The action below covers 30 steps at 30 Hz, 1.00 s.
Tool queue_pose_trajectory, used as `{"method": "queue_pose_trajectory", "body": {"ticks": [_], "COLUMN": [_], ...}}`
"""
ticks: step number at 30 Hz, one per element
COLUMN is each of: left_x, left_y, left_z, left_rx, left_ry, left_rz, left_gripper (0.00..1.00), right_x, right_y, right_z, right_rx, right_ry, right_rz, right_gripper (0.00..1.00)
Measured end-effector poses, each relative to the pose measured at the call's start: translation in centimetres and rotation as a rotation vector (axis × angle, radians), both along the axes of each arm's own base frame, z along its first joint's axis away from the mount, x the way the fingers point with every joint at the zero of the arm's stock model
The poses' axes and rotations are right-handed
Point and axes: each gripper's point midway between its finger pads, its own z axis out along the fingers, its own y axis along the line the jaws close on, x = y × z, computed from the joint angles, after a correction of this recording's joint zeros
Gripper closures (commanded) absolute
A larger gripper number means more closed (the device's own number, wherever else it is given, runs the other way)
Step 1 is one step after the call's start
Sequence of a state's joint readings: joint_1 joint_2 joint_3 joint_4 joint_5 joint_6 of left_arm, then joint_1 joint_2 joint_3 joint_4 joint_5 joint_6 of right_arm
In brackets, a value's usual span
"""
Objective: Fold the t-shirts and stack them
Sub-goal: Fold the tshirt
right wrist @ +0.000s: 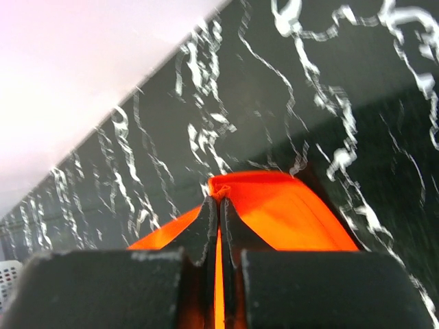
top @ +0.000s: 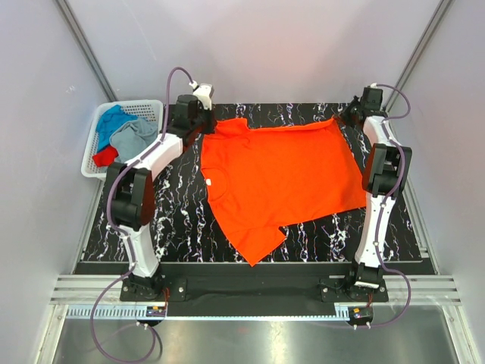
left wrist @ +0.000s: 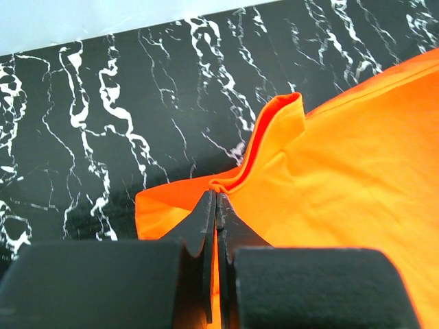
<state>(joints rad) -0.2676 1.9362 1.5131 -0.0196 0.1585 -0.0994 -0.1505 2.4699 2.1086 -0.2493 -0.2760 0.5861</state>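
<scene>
With the left jaws and right jaws each pinching a far corner of the orange t-shirt spread flat on the tabletop, uneven pulling could slip the thin cloth free or skew the fold.

left jaws pinching orange t-shirt edge, black marbled table
</scene>
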Motion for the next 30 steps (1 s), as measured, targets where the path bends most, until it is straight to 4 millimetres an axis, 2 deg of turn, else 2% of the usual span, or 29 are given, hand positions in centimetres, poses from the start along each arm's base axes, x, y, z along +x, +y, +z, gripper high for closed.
{"method": "queue_pose_trajectory", "body": {"ticks": [7,13,20,26,30], "left_x": [-3.3,-6.6,-11.2,-13.0,-14.1], "left_y": [-1.8,-3.7,-2.4,-2.4,-2.3], "left_z": [0.8,-1.2,-4.4,-4.7,-4.6], "left_rx": [0.042,0.119,0.187,0.186,0.179], "left_ry": [0.021,0.125,0.246,0.272,0.295], "left_rz": [-0.055,-0.098,-0.096,-0.096,-0.088], "left_gripper": [1.00,1.00,1.00,1.00,1.00], "right_x": [-2.2,-4.7,-6.1,-7.6,-8.2], "right_y": [-0.5,-0.9,-1.6,-1.8,-1.9], "right_z": [-1.5,-1.1,-1.5,-3.2,-2.6], "right_rx": [-0.026,-0.022,-0.022,-0.020,-0.020], "right_ry": [0.112,0.160,0.189,0.243,0.245], "right_rz": [-0.007,-0.017,-0.036,-0.048,-0.052], "right_gripper": [1.00,1.00,1.00,1.00,1.00]}}
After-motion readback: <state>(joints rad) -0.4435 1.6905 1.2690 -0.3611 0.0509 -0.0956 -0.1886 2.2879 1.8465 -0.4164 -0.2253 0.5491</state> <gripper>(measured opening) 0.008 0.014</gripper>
